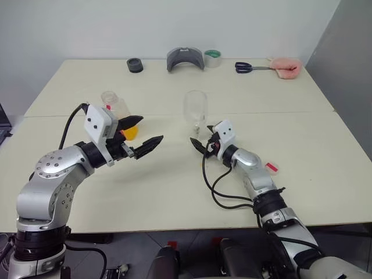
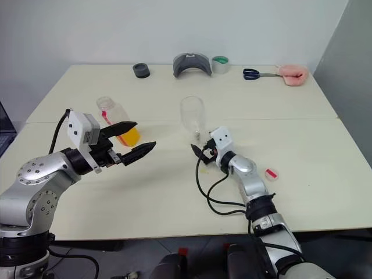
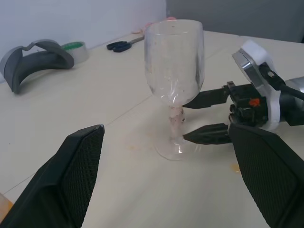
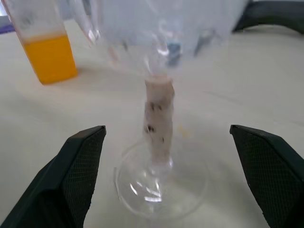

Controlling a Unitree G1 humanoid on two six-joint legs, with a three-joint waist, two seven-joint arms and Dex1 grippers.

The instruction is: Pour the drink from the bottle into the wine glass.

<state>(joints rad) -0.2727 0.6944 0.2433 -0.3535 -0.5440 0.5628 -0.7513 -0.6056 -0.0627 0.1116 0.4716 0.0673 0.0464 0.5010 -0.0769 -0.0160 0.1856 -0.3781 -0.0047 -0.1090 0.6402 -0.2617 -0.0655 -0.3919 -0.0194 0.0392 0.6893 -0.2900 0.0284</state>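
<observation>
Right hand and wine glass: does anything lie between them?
No. In the right wrist view the open right hand faces the wine glass stem directly, with bare table between; the bottle stands off to one side.

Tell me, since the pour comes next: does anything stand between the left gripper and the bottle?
Nothing visible does. The left gripper hangs open right in front of the bottle, which stands uncapped just behind its fingers. The wine glass stands apart to the right, with the open right gripper at its foot.
</observation>
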